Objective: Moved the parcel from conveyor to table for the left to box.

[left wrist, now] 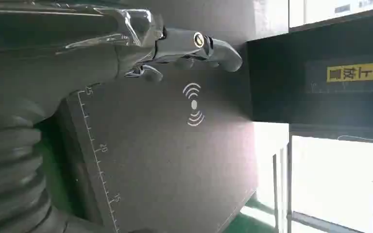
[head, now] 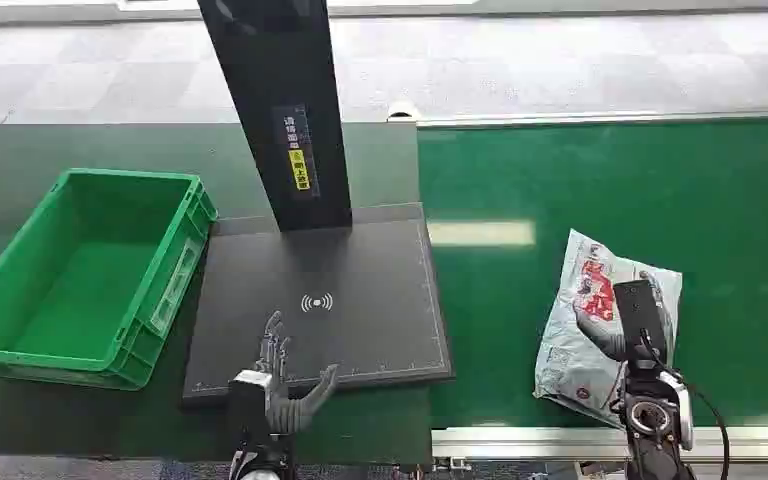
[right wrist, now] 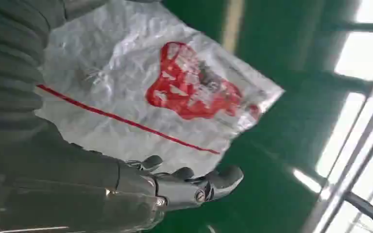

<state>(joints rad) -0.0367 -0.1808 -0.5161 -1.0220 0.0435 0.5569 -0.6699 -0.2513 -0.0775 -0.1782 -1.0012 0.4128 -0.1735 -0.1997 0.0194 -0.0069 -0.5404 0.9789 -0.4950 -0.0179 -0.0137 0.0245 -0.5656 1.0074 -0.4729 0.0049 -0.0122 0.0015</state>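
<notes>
Parcel (head: 600, 320): crumpled white poly mailer with red print, lying flat on the green conveyor (head: 660, 200), near the front edge rail, well right of the scanner pad. Not yet moved.

Nearest: right hand (head: 628, 325) over the parcel's near half, fingers spread across the plastic. Seen from the right wrist, fingers (right wrist: 209, 182) extended along one edge of the bag, thumb side on the other; looks open, no pinch closed, contact with the film hard to confirm. Nothing lifted.

Left hand (head: 282, 375) hovering at the near edge of the dark scanner pad (head: 360, 300), fingers apart, holding nothing. Left wrist view shows fingers (left wrist: 209, 46) stretched above the pad's wireless symbol, not touching.

Further: green crate (head: 80, 270) on the table (head: 20, 150), just left of the pad, nothing visible inside. Black post (head: 280, 110) with yellow label rising from the pad's far edge.

Step, by judgement: pre-grasp on the parcel, transfer not begun. Next move calls for closing the right hand on the slack film, gathering enough to avoid slip, lifting clear of the belt rail, carrying left onto the pad within left-hand reach. Risk: thin bag slipping or sagging out of a shallow grip.
</notes>
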